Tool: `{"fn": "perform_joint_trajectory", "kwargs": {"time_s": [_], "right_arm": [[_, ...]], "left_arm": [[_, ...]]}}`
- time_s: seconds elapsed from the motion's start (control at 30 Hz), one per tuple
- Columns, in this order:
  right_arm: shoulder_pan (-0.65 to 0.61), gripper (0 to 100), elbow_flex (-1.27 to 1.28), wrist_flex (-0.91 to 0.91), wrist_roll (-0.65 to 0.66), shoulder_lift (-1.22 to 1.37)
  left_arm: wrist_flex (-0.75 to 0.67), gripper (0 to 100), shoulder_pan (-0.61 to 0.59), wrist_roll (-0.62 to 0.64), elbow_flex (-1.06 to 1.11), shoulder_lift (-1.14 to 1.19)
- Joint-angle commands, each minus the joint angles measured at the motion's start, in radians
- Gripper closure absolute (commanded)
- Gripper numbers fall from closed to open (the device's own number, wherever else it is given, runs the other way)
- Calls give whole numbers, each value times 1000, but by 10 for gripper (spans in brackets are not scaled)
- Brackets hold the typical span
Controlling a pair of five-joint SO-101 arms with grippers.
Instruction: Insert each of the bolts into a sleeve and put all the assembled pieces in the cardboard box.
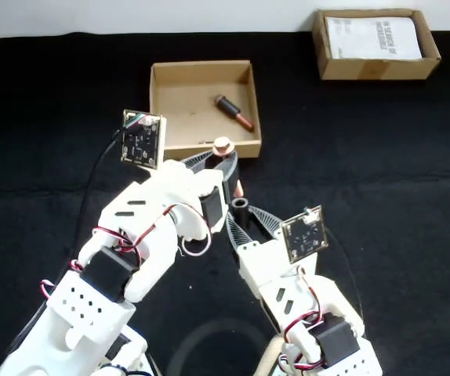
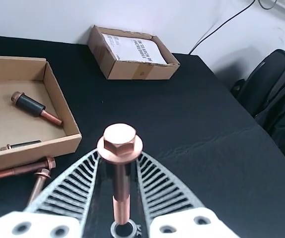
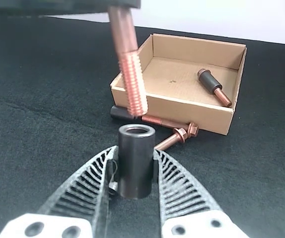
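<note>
A black cloth is covering the table (image 1: 382, 196), with a white wall running behind it. Nearest, the two white arms are leaning in toward each other over the middle of the cloth.

The right gripper (image 3: 135, 151) is clenching the dark sleeve (image 3: 135, 168) between its ribbed fingers. It is holding the sleeve upright with the open bore facing up, evidently so that a shank can drop straight in.

Just above, the left gripper (image 2: 118, 154) is grasping a copper bolt (image 2: 120, 183) by its shank. The hex head is pointing up and the threaded end down, which suits a downward insertion. The bolt's tip is hanging close over the sleeve's mouth and is not yet inside. It is leaning slightly, so the next move probably calls for truing the tip to the bore before lowering.

Beyond the grippers, two loose bolts (image 3: 170, 122) (image 3: 170, 140) and a spare sleeve (image 3: 117, 113) are lying on the cloth, right against the front wall of the cardboard box (image 3: 182, 106). They are apparently waiting their turn within easy reach.

Inside the box, two assembled pieces are resting on the floor, so the job appears to be at an early-to-middle stage.

Farthest back, a second box (image 1: 374, 69) holding a printed sheet is sitting well apart, near the table's far edge.
</note>
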Motion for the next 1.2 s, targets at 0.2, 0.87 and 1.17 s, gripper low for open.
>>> {"fn": "perform_joint_trajectory", "kwargs": {"time_s": [0.2,0.87,1.17], "right_arm": [[-5,992,-4,-21,6,-8],[-2,992,33,-21,9,-8],[-2,992,24,-22,11,-8]], "left_arm": [[-17,990,8,15,59,-5],[-14,990,87,12,64,-5],[41,990,94,-41,64,-7]]}}
